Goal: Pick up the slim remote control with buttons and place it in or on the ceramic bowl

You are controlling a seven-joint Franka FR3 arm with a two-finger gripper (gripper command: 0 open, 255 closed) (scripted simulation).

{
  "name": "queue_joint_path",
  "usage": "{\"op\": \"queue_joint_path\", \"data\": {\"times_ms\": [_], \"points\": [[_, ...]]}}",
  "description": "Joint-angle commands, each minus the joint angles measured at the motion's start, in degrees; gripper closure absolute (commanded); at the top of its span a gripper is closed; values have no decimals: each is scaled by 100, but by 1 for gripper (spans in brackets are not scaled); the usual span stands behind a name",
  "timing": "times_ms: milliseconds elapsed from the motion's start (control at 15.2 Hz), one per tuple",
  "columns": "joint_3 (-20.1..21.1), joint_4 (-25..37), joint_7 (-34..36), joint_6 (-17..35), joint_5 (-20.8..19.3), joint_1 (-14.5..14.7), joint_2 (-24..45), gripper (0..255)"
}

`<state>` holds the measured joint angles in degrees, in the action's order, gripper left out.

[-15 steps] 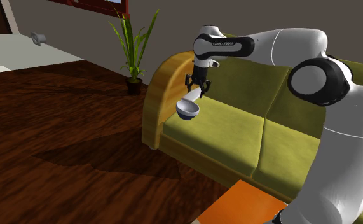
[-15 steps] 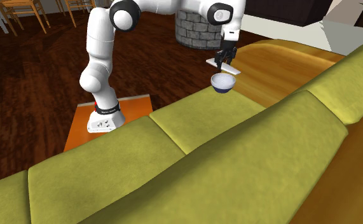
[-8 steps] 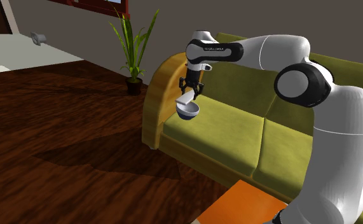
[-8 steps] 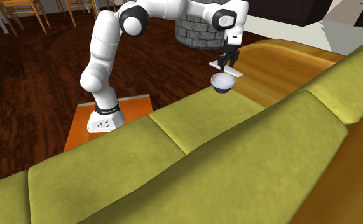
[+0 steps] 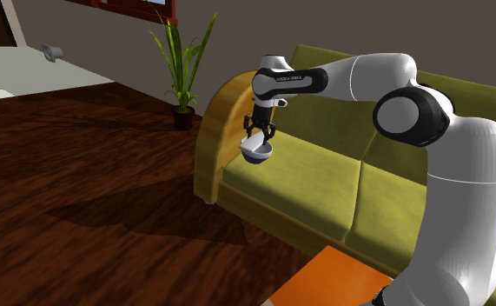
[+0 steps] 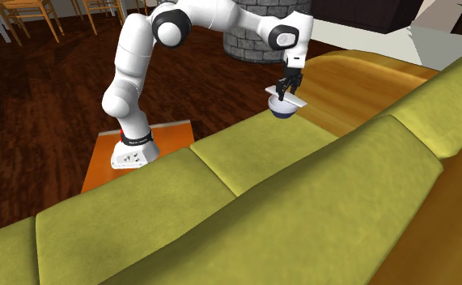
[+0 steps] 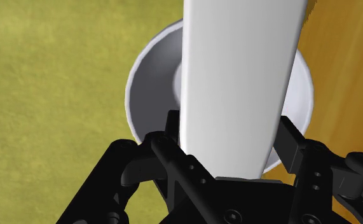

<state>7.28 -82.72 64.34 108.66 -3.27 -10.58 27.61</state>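
The remote [image 7: 237, 76], drawn as a plain white slab, is clasped across its width by the gripper [image 7: 229, 135]. The two black fingers [image 7: 171, 127] press on its long edges, so the jaws are closed on it. Its long axis runs away from the palm and lies close to level. It spans the mouth of the bowl [image 7: 149, 89], which sits directly beneath, so the target is straight below the jaws rather than off to a side. In the second exterior view the slab passes over the bowl and pokes out past the rim on that view's right. Whether it already touches the rim cannot be told. Being longer than the bowl is wide, it will probably bridge the rim rather than drop inside, so what remains looks like a short descent and a release. The bowl stands on the green sofa seat [image 7: 46, 95], just beside the wooden armrest [image 7: 345, 63] at the sofa's left end in the shoulder view.
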Motion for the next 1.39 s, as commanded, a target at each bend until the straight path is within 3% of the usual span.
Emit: {"op": "queue_joint_path", "data": {"times_ms": [0,462,528,858,1122,1320], "points": [[1,-29,9,55,-4,6,21,255],[0,-28,9,54,-4,6,21,255],[0,-29,9,55,-4,6,21,0],[0,-28,9,54,-4,6,22,0],[10,595,-6,-638,12,20,-50,0],[10,594,-6,-638,12,20,-50,0]]}}
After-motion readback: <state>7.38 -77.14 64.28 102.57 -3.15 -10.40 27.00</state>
